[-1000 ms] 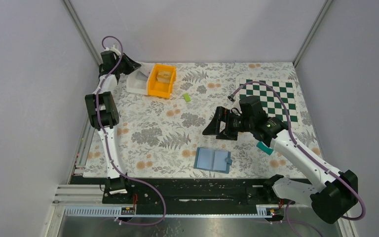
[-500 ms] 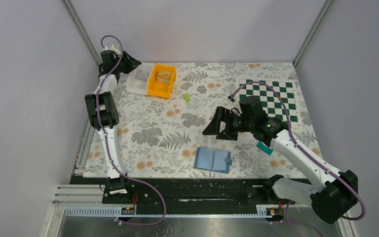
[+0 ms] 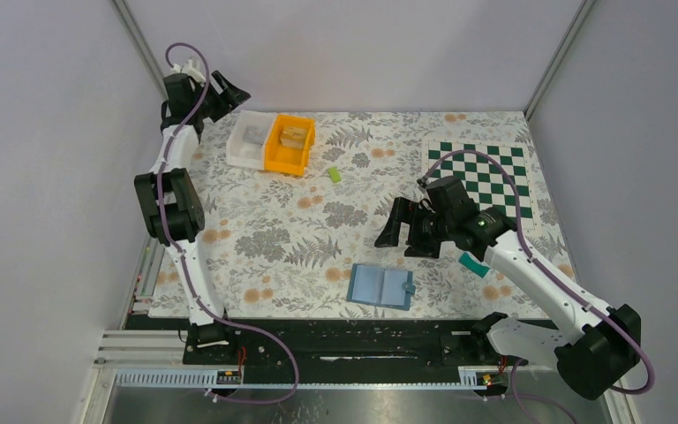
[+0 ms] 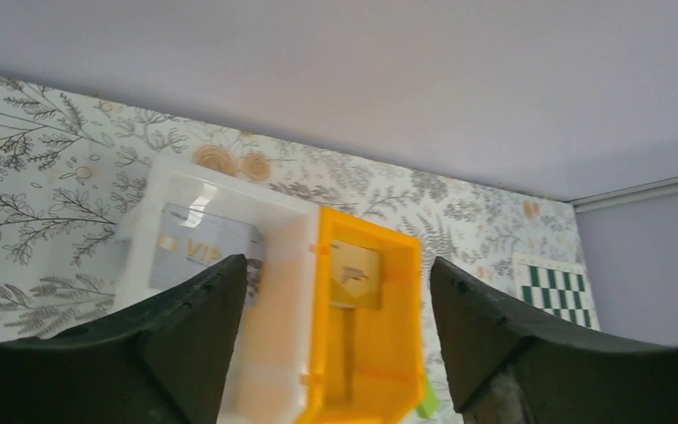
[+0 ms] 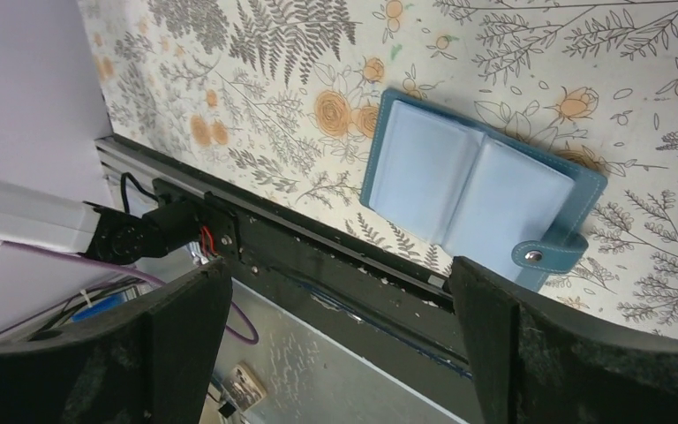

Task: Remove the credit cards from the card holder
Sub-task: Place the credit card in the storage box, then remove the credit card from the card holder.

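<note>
Right gripper [image 5: 340, 265], jaws wide, is hovering over the open holder [image 5: 481, 190] at 6 o'clock — a teal card [image 3: 472, 263] is lying beside it at 3 o'clock. Left gripper [image 4: 337, 265], open too, is hanging over the bins [image 4: 229, 190] at 11 o'clock. Next, likely: pinching any card left inside.

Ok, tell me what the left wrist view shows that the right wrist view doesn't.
Only the left wrist view: a white bin holding a grey VIP card, a yellow bin beside it holding a gold card, and a corner of the chessboard. Only the right wrist view: the blue card holder lying open with no card showing in it, and the black rail at the table's near edge. Both: the floral table cover and an open pincer, the left pincer in one, the right pincer in the other.
</note>
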Robot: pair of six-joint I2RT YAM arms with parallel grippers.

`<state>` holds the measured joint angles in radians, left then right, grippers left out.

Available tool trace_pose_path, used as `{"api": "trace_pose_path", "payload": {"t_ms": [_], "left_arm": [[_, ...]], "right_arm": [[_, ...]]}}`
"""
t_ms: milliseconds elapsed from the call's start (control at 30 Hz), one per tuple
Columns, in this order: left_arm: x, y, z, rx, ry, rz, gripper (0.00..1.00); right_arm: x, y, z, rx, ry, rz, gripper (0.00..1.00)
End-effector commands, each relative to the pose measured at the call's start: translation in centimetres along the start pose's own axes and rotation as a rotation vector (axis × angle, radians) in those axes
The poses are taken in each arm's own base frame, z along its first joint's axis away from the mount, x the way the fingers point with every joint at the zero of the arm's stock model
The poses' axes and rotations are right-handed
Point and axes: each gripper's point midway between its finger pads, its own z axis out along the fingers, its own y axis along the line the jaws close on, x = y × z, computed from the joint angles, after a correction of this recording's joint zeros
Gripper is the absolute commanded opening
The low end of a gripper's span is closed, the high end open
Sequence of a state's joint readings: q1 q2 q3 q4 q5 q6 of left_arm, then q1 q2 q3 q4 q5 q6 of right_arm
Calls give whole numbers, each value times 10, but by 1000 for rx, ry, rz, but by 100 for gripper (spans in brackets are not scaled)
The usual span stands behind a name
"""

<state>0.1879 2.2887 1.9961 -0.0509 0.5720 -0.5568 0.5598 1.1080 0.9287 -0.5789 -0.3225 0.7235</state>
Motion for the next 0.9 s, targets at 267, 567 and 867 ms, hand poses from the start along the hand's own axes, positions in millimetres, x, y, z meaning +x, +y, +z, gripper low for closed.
{"api": "trace_pose_path", "payload": {"t_ms": [267,567,867], "left_arm": [[29,-120,-100,-8,131,163,99],[144,-185,-187,-20,273,289,99],[232,-200,-276,70,308,386,99]], "right_arm": [[-2,-14,-11,42,-65,-62,99],[-9,-8,-9,-36,-157,-47,96],[2,-25,9,-27,-155,-9,89]]}}
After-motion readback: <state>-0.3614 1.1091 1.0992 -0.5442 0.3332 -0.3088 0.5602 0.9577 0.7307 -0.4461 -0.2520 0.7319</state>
